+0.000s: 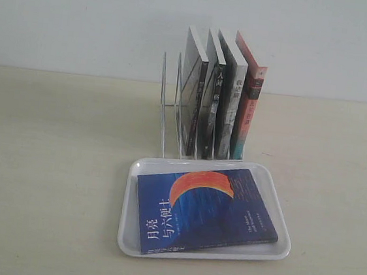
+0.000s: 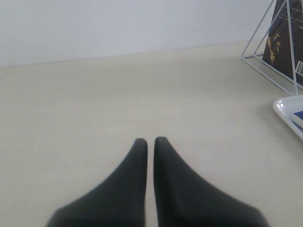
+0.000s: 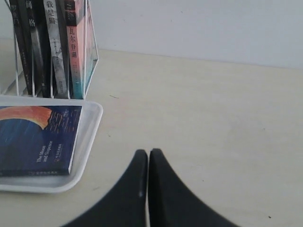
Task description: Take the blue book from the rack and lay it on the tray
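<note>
The blue book (image 1: pixel 207 210) lies flat, cover up, on the white tray (image 1: pixel 132 236), its orange crescent facing up. Just behind the tray stands the silver wire rack (image 1: pixel 167 113), still holding several upright books. The right wrist view shows the blue book (image 3: pixel 37 139) on the tray (image 3: pixel 87 137) with the rack (image 3: pixel 93 56) behind it. My right gripper (image 3: pixel 148 153) is shut and empty over bare table beside the tray. My left gripper (image 2: pixel 150 141) is shut, empty, over bare table, with the tray's corner (image 2: pixel 286 109) and the rack (image 2: pixel 265 45) off to one side. Neither gripper appears in the exterior view.
Several books (image 1: pixel 224 96) with dark, white and red-orange spines stand in the rack's right slots; its left slots are open wire loops. A pale wall (image 1: pixel 84 15) runs behind the beige table (image 1: pixel 41 175).
</note>
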Tool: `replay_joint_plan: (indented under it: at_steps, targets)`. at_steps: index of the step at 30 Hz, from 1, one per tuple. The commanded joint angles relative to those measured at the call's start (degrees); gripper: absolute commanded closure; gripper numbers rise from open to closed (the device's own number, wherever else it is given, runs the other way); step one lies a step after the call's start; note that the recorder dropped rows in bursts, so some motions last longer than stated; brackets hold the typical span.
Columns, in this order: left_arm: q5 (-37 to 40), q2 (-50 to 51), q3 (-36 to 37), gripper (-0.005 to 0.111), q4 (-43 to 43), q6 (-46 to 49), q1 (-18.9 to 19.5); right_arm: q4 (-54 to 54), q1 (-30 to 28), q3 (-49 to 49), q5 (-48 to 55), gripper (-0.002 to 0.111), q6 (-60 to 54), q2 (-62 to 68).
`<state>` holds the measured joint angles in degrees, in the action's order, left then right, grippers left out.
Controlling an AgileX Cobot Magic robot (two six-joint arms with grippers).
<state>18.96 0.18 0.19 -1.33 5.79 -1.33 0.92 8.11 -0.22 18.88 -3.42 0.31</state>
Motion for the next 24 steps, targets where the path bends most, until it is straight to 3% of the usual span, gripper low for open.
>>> replay_joint_plan:
  at_steps: [1,11,20,24]
  targets:
    - [-0.86,-0.18,-0.19,0.102,-0.14,0.22,0.11,1.37,-0.14,0.22,-0.02,0.108,1.71,-0.31]
    - [-0.86,-0.18,-0.19,0.102,-0.14,0.22,0.11,1.37,-0.25,0.22,0.69,0.108,2.89,-0.31]
    - [-0.86,-0.18,-0.19,0.102,-0.14,0.22,0.11,1.37,-7.57,0.22,1.05,0.108,2.89,-0.31]
    - [-0.86,-0.18,-0.19,0.102,-0.14,0.22,0.11,1.37,-8.16,0.22,1.05,0.108,2.61,-0.31]
